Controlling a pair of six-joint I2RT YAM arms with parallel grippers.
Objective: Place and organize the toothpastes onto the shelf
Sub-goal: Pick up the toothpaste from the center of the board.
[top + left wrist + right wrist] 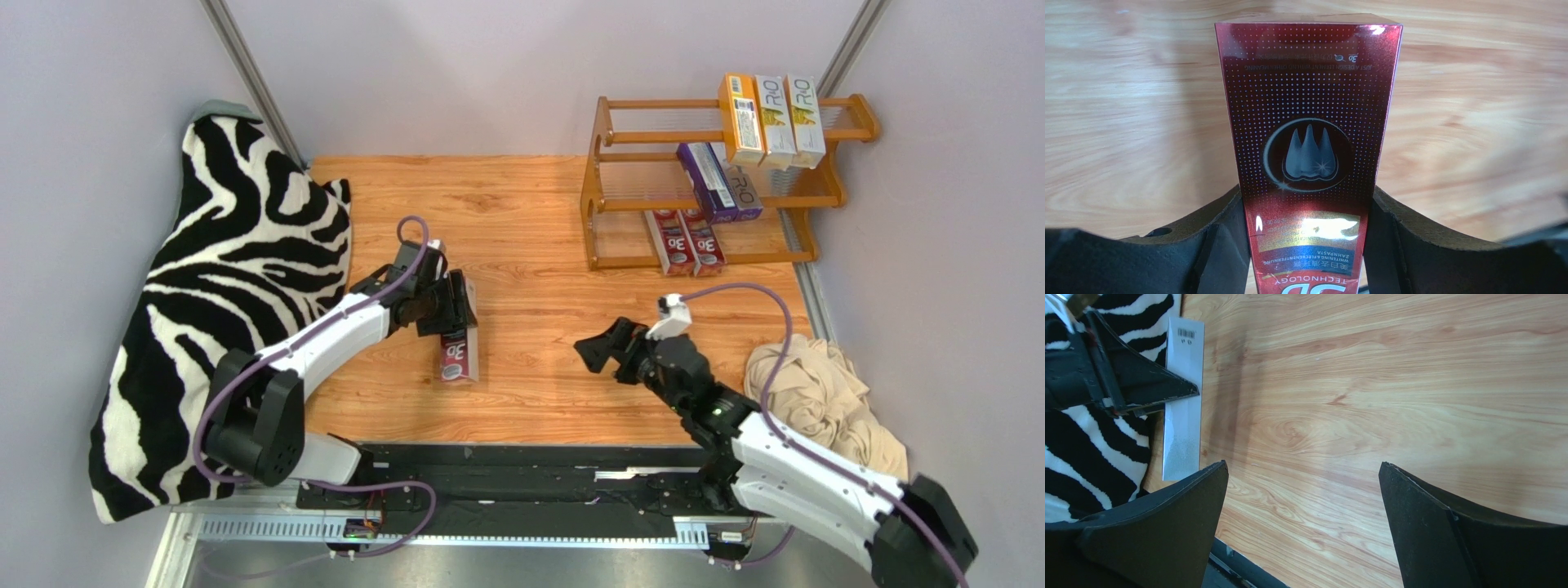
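Note:
My left gripper (449,309) (1306,195) is shut on a red toothpaste carton (459,355) (1309,135), its fingers pressed against both long sides, low over the wooden table left of centre. The right wrist view shows that carton's silvery barcode side (1182,416). My right gripper (606,350) (1303,471) stands open over bare wood, nothing between its fingers. The shelf (601,184) stands at the back right. An orange carton (740,119) and two white ones (790,118) are on its top tier, purple cartons (718,181) on the middle tier, two red ones (685,241) at the bottom.
A zebra-patterned cloth (221,282) (1082,459) covers the table's left side. A beige cloth (819,390) lies crumpled at the right, near my right arm. Grey walls close in the back and both sides. A black rail (528,472) runs along the near edge.

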